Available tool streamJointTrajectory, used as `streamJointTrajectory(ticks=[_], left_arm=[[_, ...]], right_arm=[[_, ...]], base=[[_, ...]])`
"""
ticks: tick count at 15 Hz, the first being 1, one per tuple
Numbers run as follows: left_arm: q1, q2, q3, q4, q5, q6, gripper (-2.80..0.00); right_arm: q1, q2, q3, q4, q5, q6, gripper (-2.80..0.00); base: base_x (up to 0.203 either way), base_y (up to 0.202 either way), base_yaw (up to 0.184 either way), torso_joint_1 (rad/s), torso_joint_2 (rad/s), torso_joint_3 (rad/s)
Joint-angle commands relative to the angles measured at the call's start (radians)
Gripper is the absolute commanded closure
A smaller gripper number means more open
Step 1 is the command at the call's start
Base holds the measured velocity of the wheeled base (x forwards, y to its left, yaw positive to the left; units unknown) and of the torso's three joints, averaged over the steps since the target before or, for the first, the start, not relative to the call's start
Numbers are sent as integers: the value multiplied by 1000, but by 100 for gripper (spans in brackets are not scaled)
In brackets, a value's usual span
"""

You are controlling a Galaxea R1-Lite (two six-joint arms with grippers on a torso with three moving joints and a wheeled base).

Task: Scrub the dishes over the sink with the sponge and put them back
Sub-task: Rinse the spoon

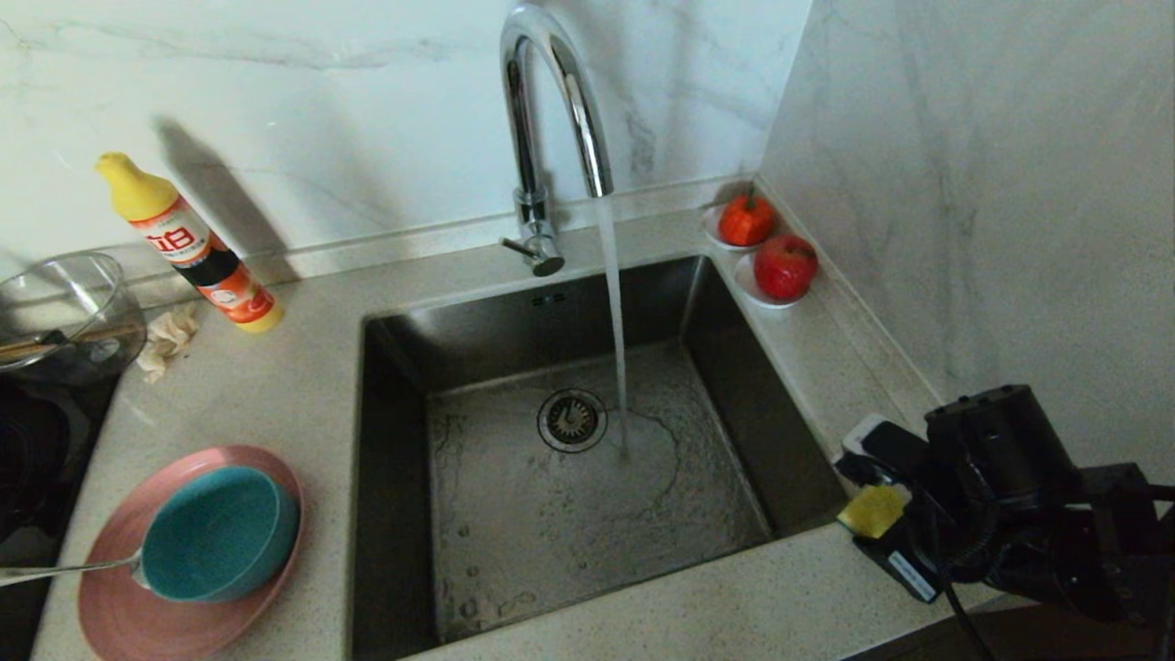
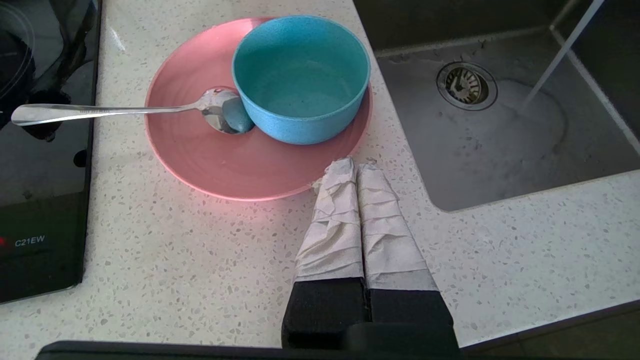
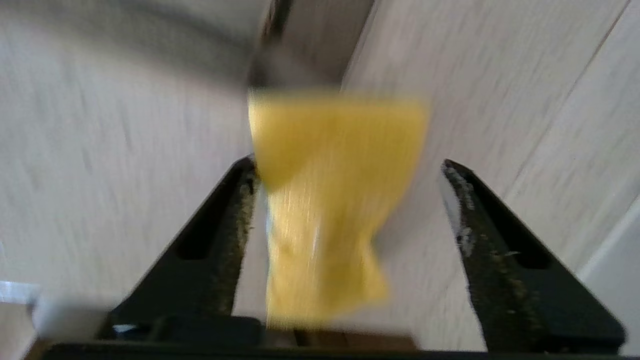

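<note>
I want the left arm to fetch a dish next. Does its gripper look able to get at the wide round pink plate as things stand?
Probably yes. The left gripper hangs shut just off the pink plate's near rim, with bare countertop between. The teal-blue bowl and silver spoon sit farther back on it.

The speckled surface (image 1: 303, 386) carries a pink plate (image 1: 119, 606), a soap bottle (image 1: 188, 243), a cloth scrap (image 1: 167, 338) and two saucers (image 1: 748, 286), around the sink (image 1: 404, 367).

Black gripper (image 2: 356, 165) (fingers (image 2: 334, 220) white-taped)
</note>
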Motion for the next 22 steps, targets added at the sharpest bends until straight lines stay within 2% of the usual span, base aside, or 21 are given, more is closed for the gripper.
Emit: streamJointTrajectory(ticks=[1,10,13,18,20,22], left_arm=[[0,-2,0,0,0,0,0],[0,-2,0,0,0,0,0],[0,-2,0,0,0,0,0],[0,-2,0,0,0,0,0],[0,-2,0,0,-1,0,0],[0,-2,0,0,0,0,0]], right_arm=[[-5,-3,-2,-5,-4,-4,-280],[-6,-162,12,224,5,15,-280],[-6,-158,17,234,31,64,-280],[-6,-133,33,233,53,83,-280],[-6,-126,37,226,54,131,-280],[-6,-115,38,224,63,135,-280]], base=[[0,0,0,0,0,0],[0,0,0,5,0,-1],[0,0,0,0,0,0],[0,0,0,0,0,0],[0,0,0,0,0,0],[0,0,0,0,0,0]])
